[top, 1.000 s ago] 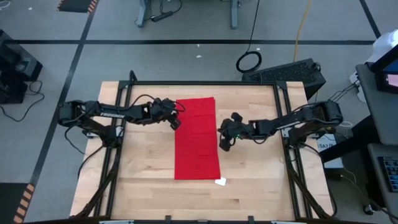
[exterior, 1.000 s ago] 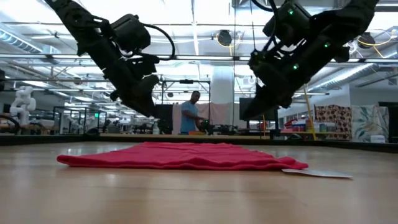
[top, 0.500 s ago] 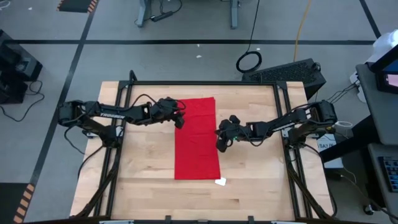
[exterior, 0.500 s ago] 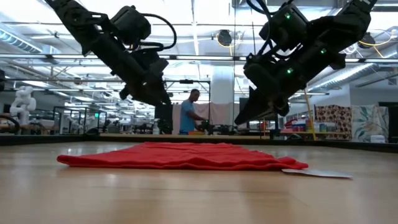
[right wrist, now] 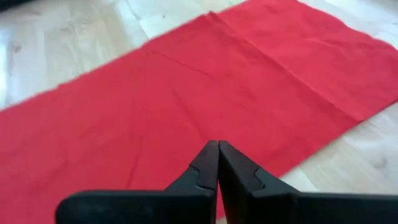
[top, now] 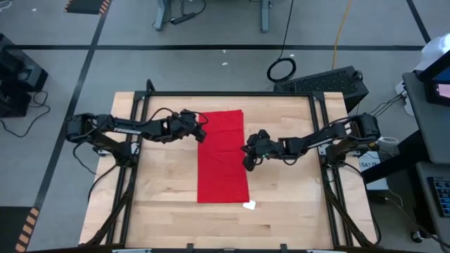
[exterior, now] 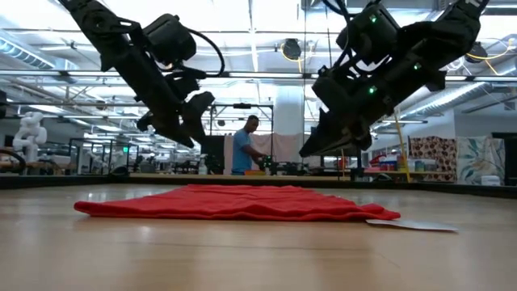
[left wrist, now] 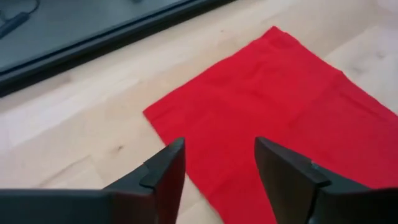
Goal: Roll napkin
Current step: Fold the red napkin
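Observation:
The red napkin (top: 221, 158) lies flat on the wooden table as a long strip running from far to near, with a small white tag (top: 249, 205) at its near right corner. My left gripper (top: 201, 135) hovers open above the napkin's left edge near the far corner (left wrist: 152, 115), clear of the cloth (exterior: 234, 202). My right gripper (top: 246, 163) is shut and hangs above the middle of the napkin's right edge (right wrist: 298, 158), its tips (exterior: 309, 150) pointing slantwise down and clear of the cloth.
Black frame rails (top: 232, 94) run along the table's far edge and both sides. Bare wood lies to the left and right of the napkin and toward the near edge. A person (exterior: 246, 149) stands far off in the room behind the table.
My left gripper has rolled at the wrist in place, and its fingers now show farther apart. My right gripper has moved left and rolled a little, bringing its shut tips closer to the napkin's right edge. The napkin has not moved.

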